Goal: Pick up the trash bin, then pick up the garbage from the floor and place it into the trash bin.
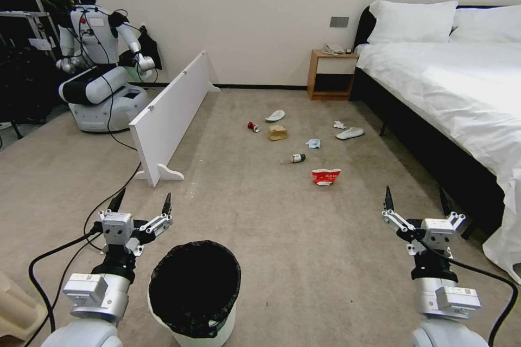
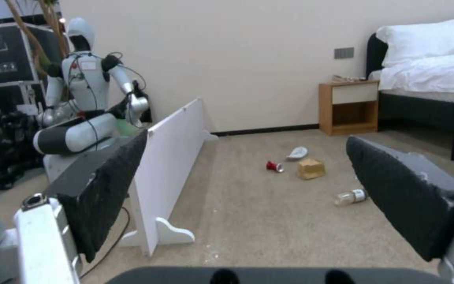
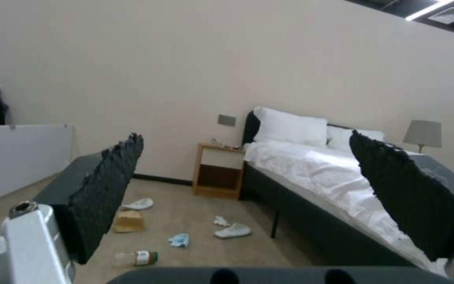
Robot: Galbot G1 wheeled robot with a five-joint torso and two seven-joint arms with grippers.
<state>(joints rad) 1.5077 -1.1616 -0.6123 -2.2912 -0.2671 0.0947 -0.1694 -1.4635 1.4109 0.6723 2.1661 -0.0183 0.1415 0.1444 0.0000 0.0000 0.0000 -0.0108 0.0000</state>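
Note:
The trash bin (image 1: 222, 331), white with a black bag folded over its rim, stands on the carpet floor (image 1: 304, 260) close in front of me. Just left of it and slightly beyond, my left gripper (image 1: 144, 195) hangs open and empty. My right gripper (image 1: 415, 192) is open and empty too, far to the bin's right. The garbage lies ahead: a red can (image 1: 253, 126), cardboard box (image 1: 277, 132), blue mask (image 1: 313, 143), bottle (image 1: 296, 158), red-white packet (image 1: 325, 176), tissue (image 1: 339, 124) and two slippers (image 1: 275, 115) (image 1: 349, 133).
A low white partition board (image 1: 171, 114) stands on feet to the left, with another robot (image 1: 100, 65) behind it. A bed (image 1: 461, 92) runs along the right, a wooden nightstand (image 1: 330, 73) at the wall. Black cables (image 1: 108, 200) trail across the floor at left.

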